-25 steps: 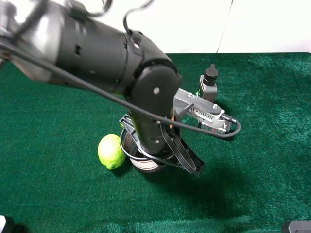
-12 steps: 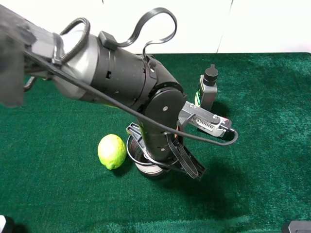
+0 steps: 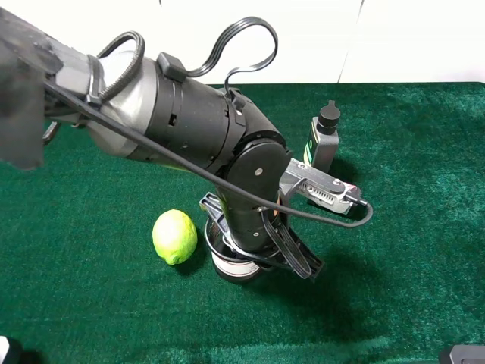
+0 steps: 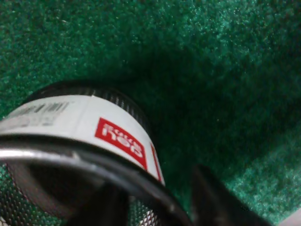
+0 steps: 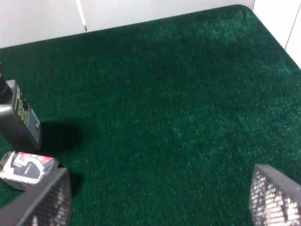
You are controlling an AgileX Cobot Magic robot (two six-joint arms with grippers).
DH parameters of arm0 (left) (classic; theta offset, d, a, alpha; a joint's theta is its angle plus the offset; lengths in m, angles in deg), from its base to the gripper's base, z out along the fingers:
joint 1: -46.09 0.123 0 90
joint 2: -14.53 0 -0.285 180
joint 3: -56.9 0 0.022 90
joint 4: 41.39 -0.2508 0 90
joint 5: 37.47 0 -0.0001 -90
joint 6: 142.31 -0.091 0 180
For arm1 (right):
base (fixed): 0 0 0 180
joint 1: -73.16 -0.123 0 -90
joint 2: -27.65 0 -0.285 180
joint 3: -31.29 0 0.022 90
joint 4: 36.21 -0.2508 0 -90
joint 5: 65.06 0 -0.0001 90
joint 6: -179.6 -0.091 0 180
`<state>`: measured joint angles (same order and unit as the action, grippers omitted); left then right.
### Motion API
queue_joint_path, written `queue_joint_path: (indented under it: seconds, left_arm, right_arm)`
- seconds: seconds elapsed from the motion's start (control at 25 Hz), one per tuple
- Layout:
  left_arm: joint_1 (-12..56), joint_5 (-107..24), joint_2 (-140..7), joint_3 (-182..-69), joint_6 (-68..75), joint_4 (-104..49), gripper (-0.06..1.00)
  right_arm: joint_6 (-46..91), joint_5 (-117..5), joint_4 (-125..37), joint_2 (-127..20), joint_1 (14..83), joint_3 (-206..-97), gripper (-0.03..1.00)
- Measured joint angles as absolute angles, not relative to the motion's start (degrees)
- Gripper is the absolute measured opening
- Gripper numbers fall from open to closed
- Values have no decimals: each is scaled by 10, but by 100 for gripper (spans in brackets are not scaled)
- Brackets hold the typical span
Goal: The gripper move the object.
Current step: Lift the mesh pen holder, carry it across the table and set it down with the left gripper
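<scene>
Green carpet-like fabric covers the worktop [image 3: 424,227], and a white wall [image 3: 318,38] runs behind its back edge. In the exterior high view, a yellow-green lime [image 3: 174,236] lies toward the front edge, left of centre. Just beside it, toward the middle of the front edge, the black wire-mesh pen cup [image 3: 231,267] stands upright. Only its white band and part of the rim are visible there, because the bulky black and grey left arm [image 3: 189,129] reaches down over it and covers the claw. The left wrist view supplies the missing detail. The left gripper [image 4: 155,197] straddles the cup wall, with one finger [image 4: 106,209] inside the mesh and the other outside the rim. The band also carries a red label [image 4: 120,141] and a barcode. The jaws are opening, letting go of the wall rather than clamping it. Toward the back edge, right of centre, a grey bottle [image 3: 326,140] with a black cap stands upright, well apart from the cup. The right wrist view shows a small red, white and black patterned box [image 5: 26,169] just beside this bottle. The exterior high view does not show the box clearly. The same wrist view shows the right gripper [image 5: 160,200] with its jaws spread wide over bare fabric, holding nothing.
</scene>
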<state>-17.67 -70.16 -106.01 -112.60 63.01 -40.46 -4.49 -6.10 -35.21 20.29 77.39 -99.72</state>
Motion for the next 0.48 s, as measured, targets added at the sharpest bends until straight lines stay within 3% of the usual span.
queue_joint_path:
  seconds: [0.08, 0.2, 0.48]
  left_arm:
    - [-177, -702, -1060, -1126, 630, -403, 52]
    - [-177, -701, -1060, -1126, 630, -403, 67]
    - [-177, -715, -1061, -1145, 631, -397, 73]
  right_arm:
    - [-45, -61, -352, 203, 774, -997, 57]
    - [-45, -61, -352, 203, 774, -997, 57]
    - [-45, -61, -352, 203, 774, -997, 57]
